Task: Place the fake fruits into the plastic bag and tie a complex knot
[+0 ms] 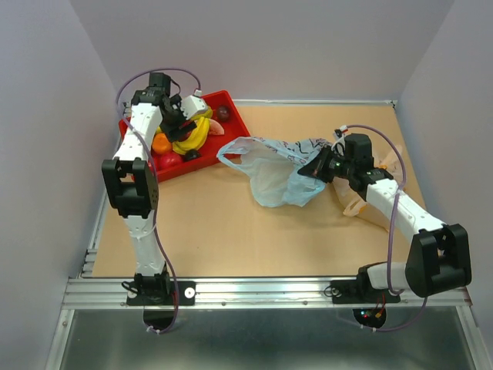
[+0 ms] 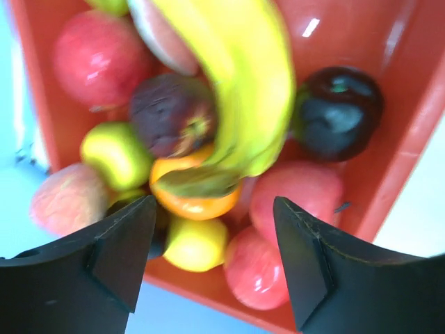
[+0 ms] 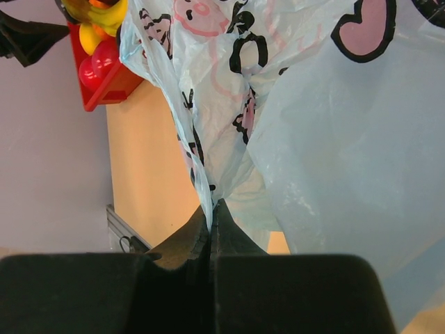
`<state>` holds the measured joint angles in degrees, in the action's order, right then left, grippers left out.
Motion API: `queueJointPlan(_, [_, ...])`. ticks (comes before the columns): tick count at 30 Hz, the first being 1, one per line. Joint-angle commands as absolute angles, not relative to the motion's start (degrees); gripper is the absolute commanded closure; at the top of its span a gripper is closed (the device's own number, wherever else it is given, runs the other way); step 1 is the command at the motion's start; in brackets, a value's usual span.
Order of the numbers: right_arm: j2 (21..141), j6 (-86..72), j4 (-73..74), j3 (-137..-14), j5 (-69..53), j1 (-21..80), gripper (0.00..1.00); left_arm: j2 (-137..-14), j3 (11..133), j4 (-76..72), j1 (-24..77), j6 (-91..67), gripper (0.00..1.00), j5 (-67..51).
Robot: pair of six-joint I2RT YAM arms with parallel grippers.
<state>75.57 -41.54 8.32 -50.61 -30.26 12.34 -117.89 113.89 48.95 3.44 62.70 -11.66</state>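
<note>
The fake fruits [image 1: 189, 137] lie heaped in a red tray [image 1: 234, 116] at the back left: a yellow banana bunch [image 2: 243, 76], an orange [image 2: 195, 198], a dark plum [image 2: 338, 111], red pieces [image 2: 257, 271]. My left gripper [image 2: 212, 261] hangs open and empty just above them. The light-blue printed plastic bag [image 1: 269, 166] lies in the middle of the table with its mouth towards the tray. My right gripper [image 3: 211, 209] is shut on the bag's film [image 3: 208, 104] and holds one edge up. No knot shows.
A pale orange-beige bag [image 1: 362, 202] lies on the table under my right arm [image 1: 400, 208]. The tray stands against the left wall. Bare tabletop [image 1: 223, 231] lies in front of the bag. A metal rail [image 1: 262, 289] runs along the near edge.
</note>
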Motion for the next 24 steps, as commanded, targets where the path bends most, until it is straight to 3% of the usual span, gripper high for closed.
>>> queueJointPlan(1, [75.5,-40.5,5.1,-51.7,-30.9,12.0,1.00,-117.5,120.0,46.2,2.1,58.3,0.17,-9.8])
queueJointPlan(14, [76.1,-40.4,5.2,-51.2,-30.8,12.0,1.00,-120.3,116.9,36.1,1.6,14.5,0.23,2.6])
queueJointPlan(24, [76.0,-40.3,5.2,-51.4,-30.5,12.0,1.00,-122.5,116.2,35.9,1.2,3.6,0.29,3.7])
